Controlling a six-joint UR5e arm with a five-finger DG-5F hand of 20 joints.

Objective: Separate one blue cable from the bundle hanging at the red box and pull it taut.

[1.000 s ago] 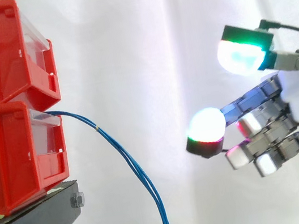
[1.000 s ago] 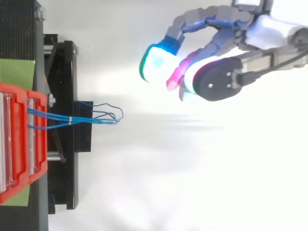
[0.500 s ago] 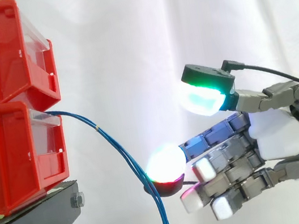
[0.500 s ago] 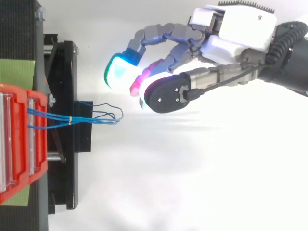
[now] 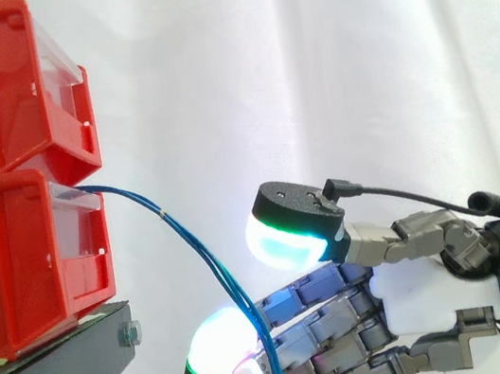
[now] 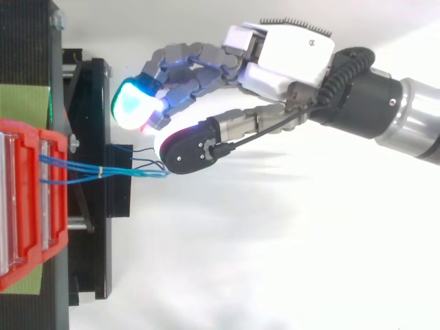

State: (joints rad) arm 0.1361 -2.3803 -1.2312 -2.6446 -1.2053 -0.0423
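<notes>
Isolating one blue cable [image 5: 193,246] below the red box [image 5: 13,265] requires the robot hand [image 5: 422,297], fingers spread apart, to close on that one alone.

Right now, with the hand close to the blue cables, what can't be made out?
- Contact: in the side view the blue cables cross in front of the hand's fingers; touching or merely in front is unclear.
- Cable loops: in the top view the thumb covers their far ends.
- Lower cable ends: the side view's bottom edge cuts them off.
- Cable count: the strands are too thin and overlap.
</notes>
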